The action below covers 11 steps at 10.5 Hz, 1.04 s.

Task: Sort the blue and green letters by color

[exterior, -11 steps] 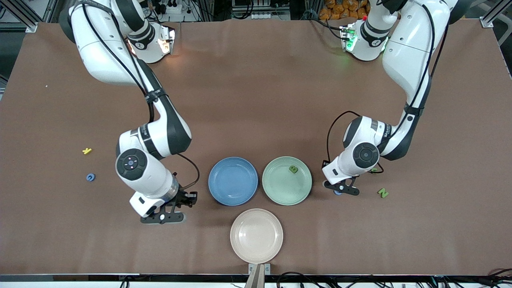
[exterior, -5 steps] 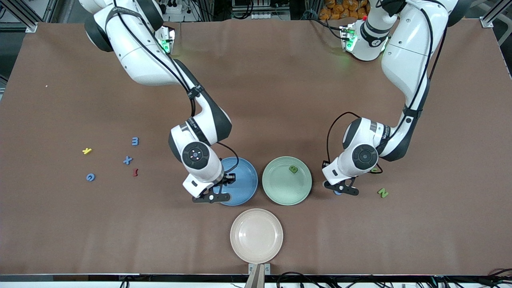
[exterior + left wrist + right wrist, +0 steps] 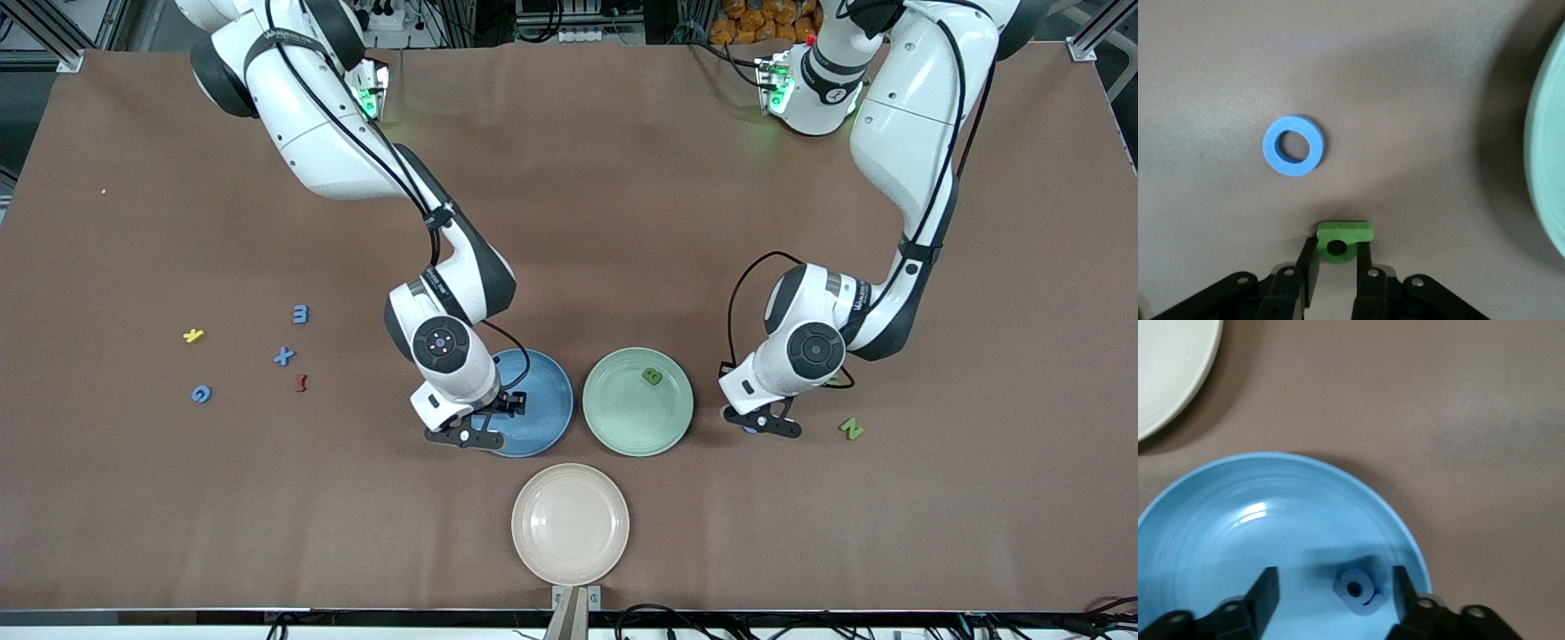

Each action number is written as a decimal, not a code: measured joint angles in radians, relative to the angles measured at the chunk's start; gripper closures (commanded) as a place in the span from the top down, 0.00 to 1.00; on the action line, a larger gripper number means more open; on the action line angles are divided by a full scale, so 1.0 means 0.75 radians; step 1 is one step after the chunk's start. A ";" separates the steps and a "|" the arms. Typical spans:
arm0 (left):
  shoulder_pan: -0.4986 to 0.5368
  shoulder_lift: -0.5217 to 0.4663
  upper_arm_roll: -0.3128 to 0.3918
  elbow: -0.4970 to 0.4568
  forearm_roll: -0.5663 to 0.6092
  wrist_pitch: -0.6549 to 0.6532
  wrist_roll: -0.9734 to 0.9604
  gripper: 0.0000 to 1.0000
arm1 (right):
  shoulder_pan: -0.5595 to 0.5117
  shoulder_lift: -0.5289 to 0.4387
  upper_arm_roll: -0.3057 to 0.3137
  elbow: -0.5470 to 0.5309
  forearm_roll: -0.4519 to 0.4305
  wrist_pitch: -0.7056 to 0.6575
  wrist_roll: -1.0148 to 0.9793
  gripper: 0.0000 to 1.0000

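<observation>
Left gripper (image 3: 1336, 267) fingers pinch the green letter (image 3: 1344, 239) square between them; right gripper (image 3: 1335, 590) fingers spread, blue letter (image 3: 1358, 590) lying between them on the blue plate (image 3: 1218, 533).

Three plates (image 3: 542, 391), five blue letters (image 3: 284, 356), four green letters (image 3: 852, 428), one yellow letter (image 3: 193, 335), one red letter (image 3: 300, 383)

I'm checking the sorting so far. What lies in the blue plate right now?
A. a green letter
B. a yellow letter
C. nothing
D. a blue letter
D: the right wrist view shows a blue letter lying in the blue plate between the open fingers of the right gripper.
</observation>
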 measured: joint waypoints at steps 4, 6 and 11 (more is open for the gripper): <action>-0.013 -0.052 -0.012 0.062 0.000 0.002 -0.109 0.00 | -0.027 -0.041 -0.098 0.004 -0.018 -0.125 -0.002 1.00; -0.047 -0.069 -0.041 0.078 0.000 0.001 -0.187 0.00 | -0.030 -0.076 -0.165 0.003 -0.092 -0.239 -0.063 1.00; -0.204 -0.007 -0.057 0.148 -0.001 0.082 -0.371 1.00 | -0.137 -0.301 -0.217 -0.318 -0.126 -0.123 -0.335 1.00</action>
